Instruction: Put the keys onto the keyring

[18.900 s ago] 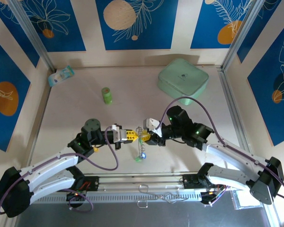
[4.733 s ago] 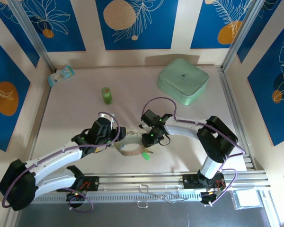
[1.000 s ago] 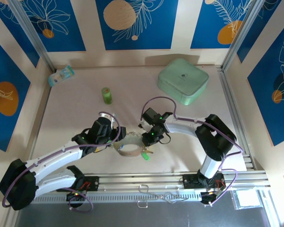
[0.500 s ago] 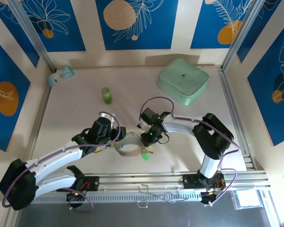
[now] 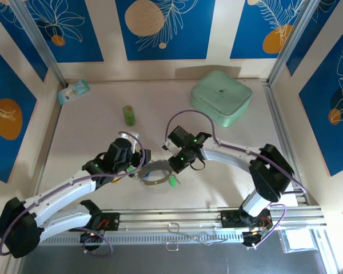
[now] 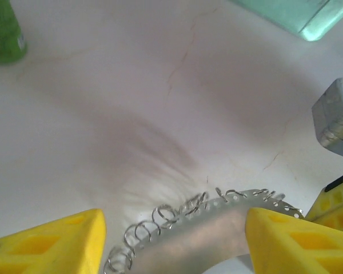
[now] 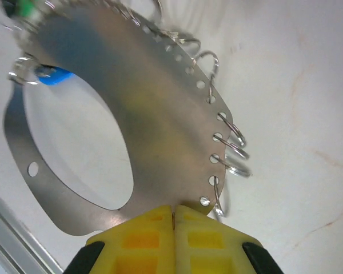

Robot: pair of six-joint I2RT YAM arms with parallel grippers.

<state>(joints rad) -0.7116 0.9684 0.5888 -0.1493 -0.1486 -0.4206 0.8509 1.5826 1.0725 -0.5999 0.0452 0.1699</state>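
Matt metal keyring [image 7: 160, 114], yellow plastic right pincer [image 7: 172, 212]

Flat perforated silver keyring [image 7: 148, 114], small loops [image 7: 231, 137] along its rim, blue key [image 7: 52, 76], green key [image 5: 172, 181] at its edge

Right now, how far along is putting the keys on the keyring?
Done: a blue key and a green key seem to hang from small loops on the keyring. In hand: the right gripper is shut on its rim, the left gripper open above it. Left: whether more keys remain, I cannot tell.
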